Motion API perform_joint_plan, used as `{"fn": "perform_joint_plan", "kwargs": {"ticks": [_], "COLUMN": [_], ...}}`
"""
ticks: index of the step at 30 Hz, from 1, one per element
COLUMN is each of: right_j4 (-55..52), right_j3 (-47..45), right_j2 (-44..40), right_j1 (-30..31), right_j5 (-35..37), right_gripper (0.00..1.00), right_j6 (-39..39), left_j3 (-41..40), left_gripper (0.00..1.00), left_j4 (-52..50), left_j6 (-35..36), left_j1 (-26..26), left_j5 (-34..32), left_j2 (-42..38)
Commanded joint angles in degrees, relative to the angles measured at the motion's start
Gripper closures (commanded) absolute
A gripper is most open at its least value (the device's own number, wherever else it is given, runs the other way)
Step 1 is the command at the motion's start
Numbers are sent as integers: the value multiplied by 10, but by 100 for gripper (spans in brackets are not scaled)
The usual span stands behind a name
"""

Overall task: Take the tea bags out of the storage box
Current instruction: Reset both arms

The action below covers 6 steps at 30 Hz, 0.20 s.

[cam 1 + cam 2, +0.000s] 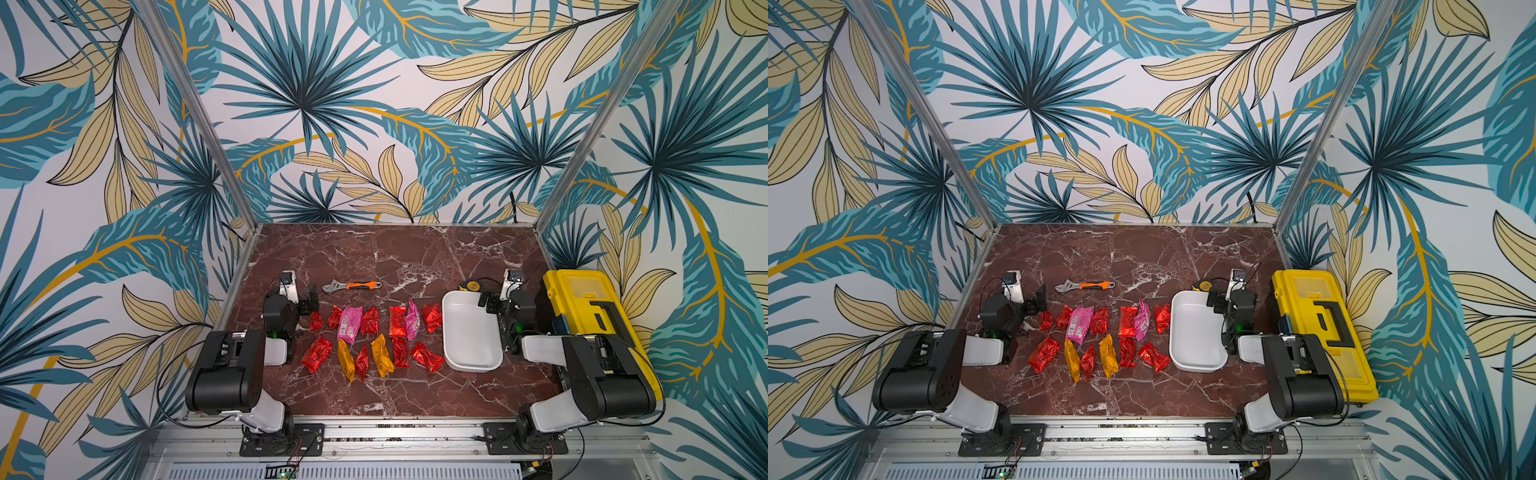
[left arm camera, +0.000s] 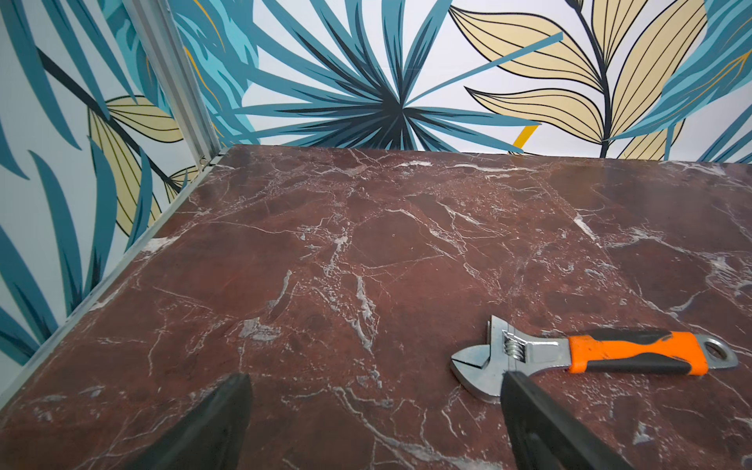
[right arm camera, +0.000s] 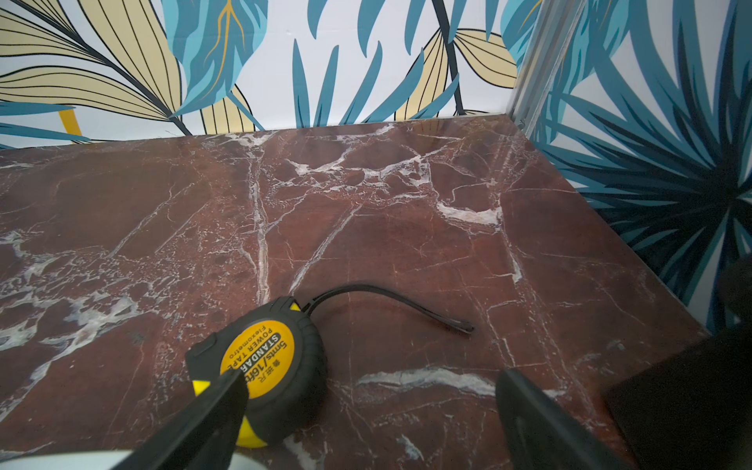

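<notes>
Several tea bags lie in two rows on the marble table between the arms, outside the box: shiny red ones (image 1: pixel 316 354) (image 1: pixel 1043 354), two pink (image 1: pixel 350 324), two yellow-orange (image 1: pixel 381 355). The white storage box (image 1: pixel 469 332) (image 1: pixel 1196 332) stands right of them with nothing visible inside; a sliver of its rim (image 3: pixel 61 460) shows in the right wrist view. My left gripper (image 1: pixel 309 301) (image 2: pixel 374 378) hangs open over bare table left of the rows. My right gripper (image 1: pixel 486 301) (image 3: pixel 372 376) is open at the box's far right corner, holding nothing.
An orange-handled wrench (image 1: pixel 353 286) (image 2: pixel 610 354) lies behind the rows, close to the left gripper's fingers. A yellow-black tape measure (image 1: pixel 471 286) (image 3: pixel 260 358) sits behind the box. A big yellow toolbox (image 1: pixel 590 316) runs along the table's right edge.
</notes>
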Motion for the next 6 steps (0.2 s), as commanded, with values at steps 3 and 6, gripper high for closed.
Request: {"fn": "perform_joint_plan", "kwargs": {"ticks": [3,6], "right_j4": [13,14], "right_j3": [-2,-2], "right_j2": [-5,-6], "right_j1": [-2,-2], "right_j5": [-4,-4], "right_gripper": [1,1], "right_j6": [5,5], "left_j3": [19,15], "left_gripper": [0,0], "left_j4": [2,8], "left_j6": [8,8], "left_j1": [-2,-2], "left_j5": [4,4], "left_j2": [4,2]}}
